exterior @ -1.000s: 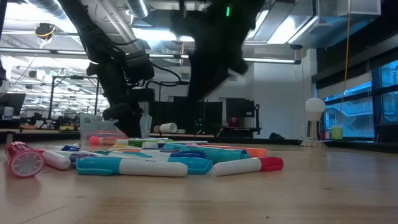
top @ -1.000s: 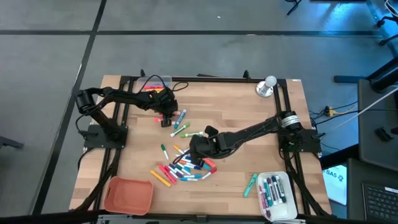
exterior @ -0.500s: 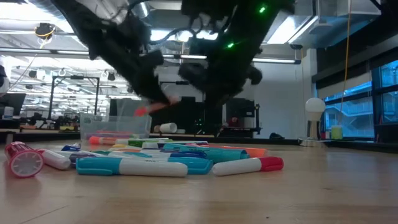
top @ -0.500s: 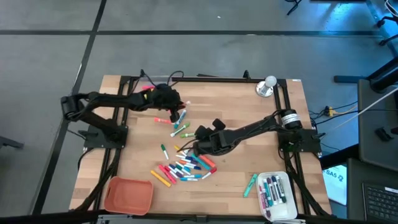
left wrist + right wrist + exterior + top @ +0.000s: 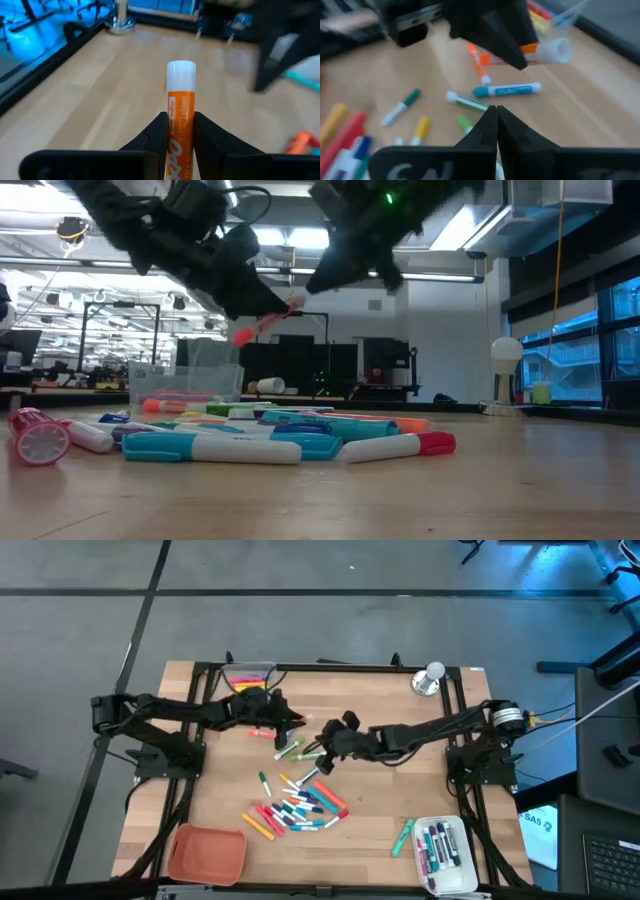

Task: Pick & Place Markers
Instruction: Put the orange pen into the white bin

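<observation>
My left gripper hangs over the table's far left part, shut on an orange marker with a white end, which also shows in the low view. My right gripper is above the table's middle, shut, with nothing between its fingers. Many markers in several colours lie flat in a loose pile on the wood nearer the front. A few more markers lie scattered under the two grippers. My left gripper pinches the orange marker's barrel between its two fingers. The marker lies along the fingers, and its white end sticks out past the fingertips. It is lifted clear of the table and tilted, its orange end lower.
A clear box with markers stands at the far left edge. A white globe on a silver stand is at the far right. An orange-red tray sits front left and a white tray with markers front right. A teal marker lies beside the white tray.
My left gripper has risen from the table with the orange marker and tipped up from pointing down to nearly level; the marker now hangs clear. My right gripper has left the pile, moving up and toward the far edge, and has also tipped toward level.
</observation>
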Tool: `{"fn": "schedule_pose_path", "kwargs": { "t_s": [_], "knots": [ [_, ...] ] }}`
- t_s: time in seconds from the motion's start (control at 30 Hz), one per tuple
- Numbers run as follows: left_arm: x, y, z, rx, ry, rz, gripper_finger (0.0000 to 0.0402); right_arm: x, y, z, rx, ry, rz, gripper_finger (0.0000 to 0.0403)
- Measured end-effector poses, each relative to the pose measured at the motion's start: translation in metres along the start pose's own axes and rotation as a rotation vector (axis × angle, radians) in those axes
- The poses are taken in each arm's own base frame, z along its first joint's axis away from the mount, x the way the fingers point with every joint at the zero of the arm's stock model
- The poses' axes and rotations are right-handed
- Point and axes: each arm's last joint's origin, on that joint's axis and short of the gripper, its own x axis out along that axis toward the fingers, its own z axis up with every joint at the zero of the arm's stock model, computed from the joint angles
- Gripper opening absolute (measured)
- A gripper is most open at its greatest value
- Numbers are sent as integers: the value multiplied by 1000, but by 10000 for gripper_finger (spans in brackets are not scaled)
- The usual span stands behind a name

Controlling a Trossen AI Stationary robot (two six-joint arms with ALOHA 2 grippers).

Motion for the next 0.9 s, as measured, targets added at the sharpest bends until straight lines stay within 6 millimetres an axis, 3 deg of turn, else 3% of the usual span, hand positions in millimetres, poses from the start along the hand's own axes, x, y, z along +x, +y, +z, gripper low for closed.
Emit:
{"fn": "schedule_pose_path", "kwargs": {
  "t_s": [0.13, 0.23, 0.47, 0.73, 0.9],
  "knots": [
    [-7, -9, -17, -59, -120, -47, 64, -5, -22, -24, 114, -135, 44, 11],
    [-16, -12, -31, -101, -203, -69, 64, -12, -35, -40, 165, -252, -38, 28],
    [-30, -13, -46, -124, -296, -83, 65, -6, -36, -54, 243, -347, 67, 92],
    [-29, -14, -41, -63, -318, -93, 65, 32, -5, -25, 131, -427, 151, 192],
    [-29, -16, -39, -47, -341, -103, 65, 54, 5, -11, 137, -480, 50, 212]
  ]
}}
